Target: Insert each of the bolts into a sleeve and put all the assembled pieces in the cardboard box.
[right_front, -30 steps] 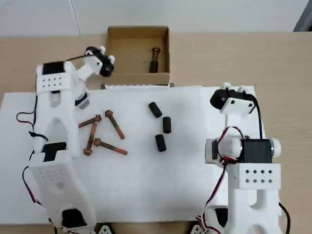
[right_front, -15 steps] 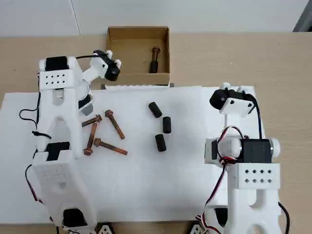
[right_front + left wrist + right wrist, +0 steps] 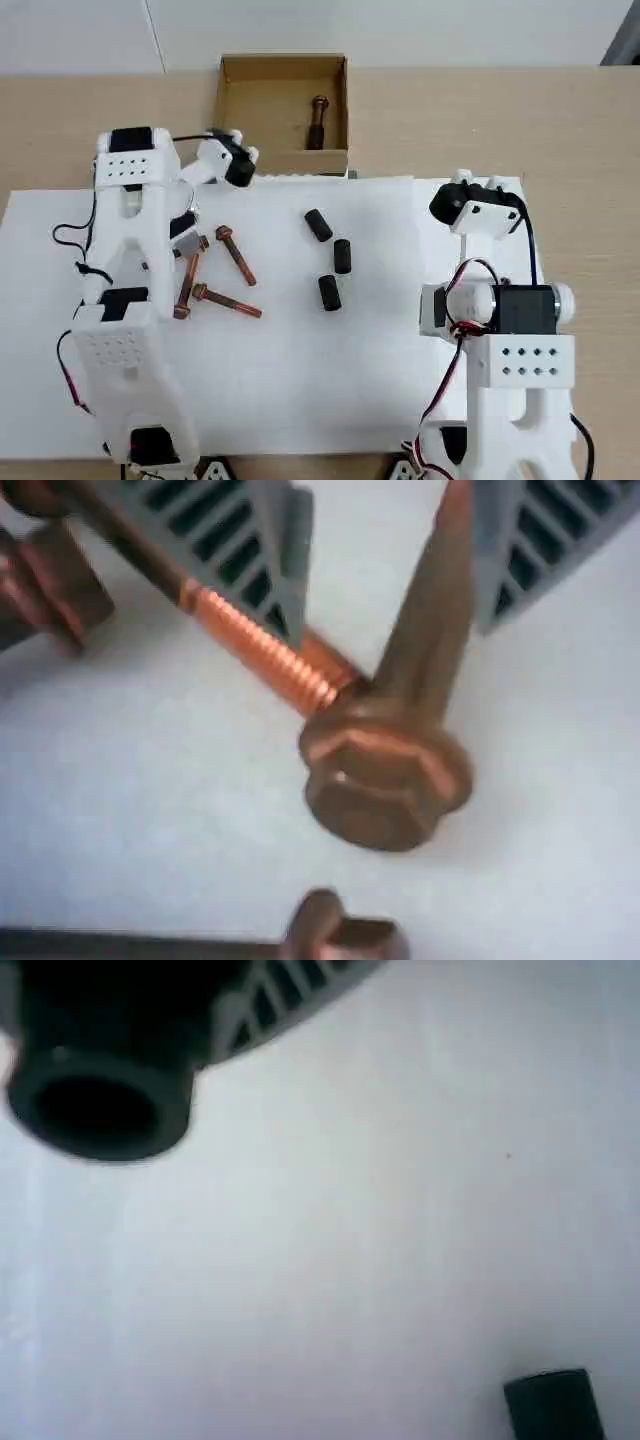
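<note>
In the high view the cardboard box (image 3: 232,110) sits at the top centre of the wooden table (image 3: 500,110). One bolt already fitted into a sleeve (image 3: 318,121) lies along the box's right wall. Below the box a white sheet (image 3: 300,380) covers the table. Four copper bolts (image 3: 238,257) lie in a loose cluster on its left side. Three black sleeves (image 3: 342,256) lie apart from one another near the centre. The left arm (image 3: 130,230) reaches over the bolt cluster. In its wrist view the left gripper (image 3: 390,620) is spread, with its grey fingers (image 3: 260,550) on either side of one bolt's shaft. That bolt's hex head (image 3: 385,780) rests on the sheet, and the threaded shaft of a second bolt (image 3: 250,645) crosses just behind it. The right arm (image 3: 500,310) stands on the right of the frame. The right gripper (image 3: 150,1060) is clenched on a black sleeve (image 3: 100,1110), whose open end faces the camera above the sheet. Another sleeve (image 3: 555,1405) lies on the sheet farther off.
</note>
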Robot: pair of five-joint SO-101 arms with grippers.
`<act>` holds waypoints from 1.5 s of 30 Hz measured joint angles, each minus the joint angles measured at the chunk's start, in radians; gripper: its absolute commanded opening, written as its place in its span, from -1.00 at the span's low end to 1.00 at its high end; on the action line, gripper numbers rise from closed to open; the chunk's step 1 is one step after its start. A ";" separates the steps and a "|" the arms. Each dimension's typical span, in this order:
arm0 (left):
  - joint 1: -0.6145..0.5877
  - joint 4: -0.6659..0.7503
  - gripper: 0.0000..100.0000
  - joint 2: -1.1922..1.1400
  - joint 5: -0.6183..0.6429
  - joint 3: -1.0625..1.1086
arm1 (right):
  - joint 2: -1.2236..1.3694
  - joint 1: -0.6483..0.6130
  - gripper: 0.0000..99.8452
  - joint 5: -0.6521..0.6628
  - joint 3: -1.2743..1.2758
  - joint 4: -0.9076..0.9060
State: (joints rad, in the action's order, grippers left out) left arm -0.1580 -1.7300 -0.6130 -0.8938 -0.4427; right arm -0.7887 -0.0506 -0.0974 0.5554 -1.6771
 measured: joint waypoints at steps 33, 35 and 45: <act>0.014 0.084 -0.99 -0.097 0.000 -0.060 | -0.008 0.003 -0.99 0.000 0.000 0.000; 0.014 0.054 -0.99 -0.109 0.002 -0.126 | -0.009 0.000 -0.99 0.000 0.000 0.000; 0.052 -0.002 -0.99 -0.071 0.192 -0.436 | -0.009 0.000 -0.99 0.000 -0.058 0.000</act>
State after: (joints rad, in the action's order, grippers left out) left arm -0.1059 -1.7315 -0.6836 -0.7020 -0.8784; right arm -0.7979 -0.0506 -0.0974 0.4971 -1.6771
